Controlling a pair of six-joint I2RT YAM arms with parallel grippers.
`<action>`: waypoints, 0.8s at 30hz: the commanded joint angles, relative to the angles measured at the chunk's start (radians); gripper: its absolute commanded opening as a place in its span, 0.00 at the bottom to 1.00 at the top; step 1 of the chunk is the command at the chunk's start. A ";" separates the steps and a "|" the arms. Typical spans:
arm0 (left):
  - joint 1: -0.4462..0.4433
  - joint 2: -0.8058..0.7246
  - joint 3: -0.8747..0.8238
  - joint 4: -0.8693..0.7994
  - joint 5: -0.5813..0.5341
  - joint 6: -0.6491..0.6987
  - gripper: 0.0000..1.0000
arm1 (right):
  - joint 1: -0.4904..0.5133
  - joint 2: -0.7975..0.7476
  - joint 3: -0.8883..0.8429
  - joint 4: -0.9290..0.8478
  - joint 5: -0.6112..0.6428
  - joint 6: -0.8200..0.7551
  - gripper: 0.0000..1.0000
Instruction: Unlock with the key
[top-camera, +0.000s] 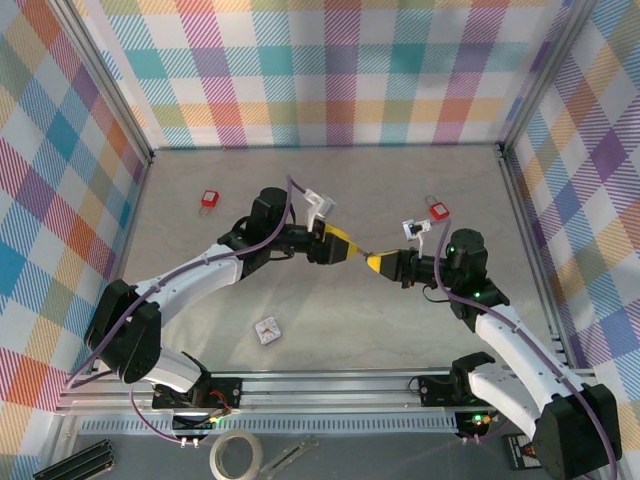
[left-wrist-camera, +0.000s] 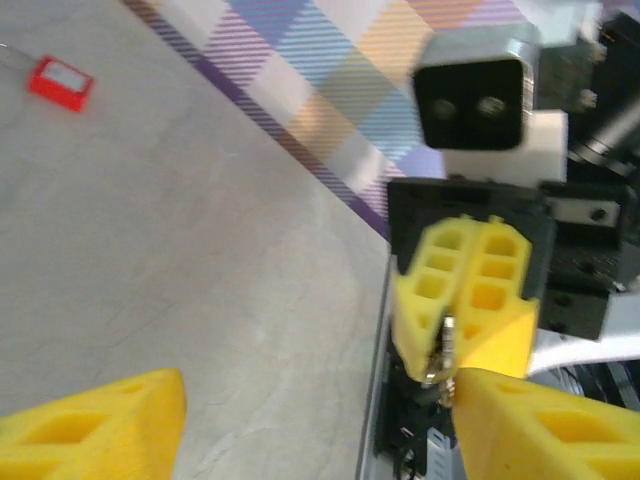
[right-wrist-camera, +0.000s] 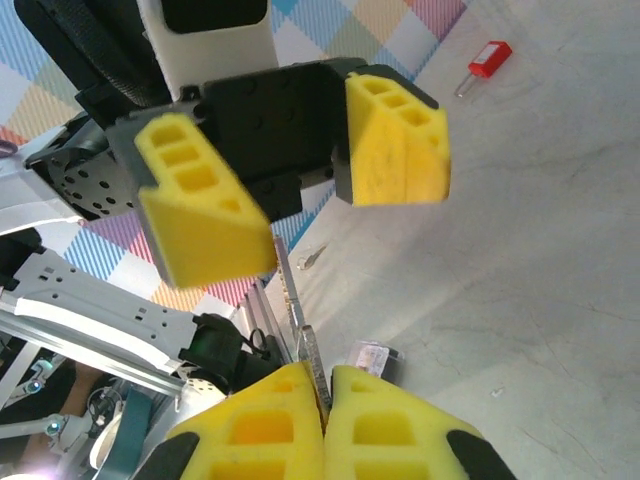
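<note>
Right pincer (top-camera: 376, 263) and left pincer (top-camera: 349, 250) meet tip to tip over mid-desk (top-camera: 330, 180).
Counted: two keys (right-wrist-camera: 297, 310), two red padlocks, left (top-camera: 208, 198) and right (top-camera: 437, 210), and one small white object (top-camera: 266, 330). Both arms reach inward. The right pincer is clamped on one key, held off the desk. The left pincer faces it, jaws apart, one finger just beside the key's tip. The right padlock lies near the right wrist, and the left padlock is well apart. Bare desk surrounds the pincers, with plaid walls on three sides.
</note>
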 joint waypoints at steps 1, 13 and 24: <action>0.073 -0.087 -0.013 -0.016 -0.170 -0.071 0.99 | 0.013 -0.001 0.081 -0.196 0.055 -0.118 0.00; 0.361 0.198 0.394 -0.823 -1.010 0.025 1.00 | 0.150 0.161 0.334 -0.660 0.515 -0.243 0.00; 0.513 0.699 0.937 -1.019 -1.171 0.144 0.99 | 0.169 0.171 0.370 -0.705 0.470 -0.196 0.00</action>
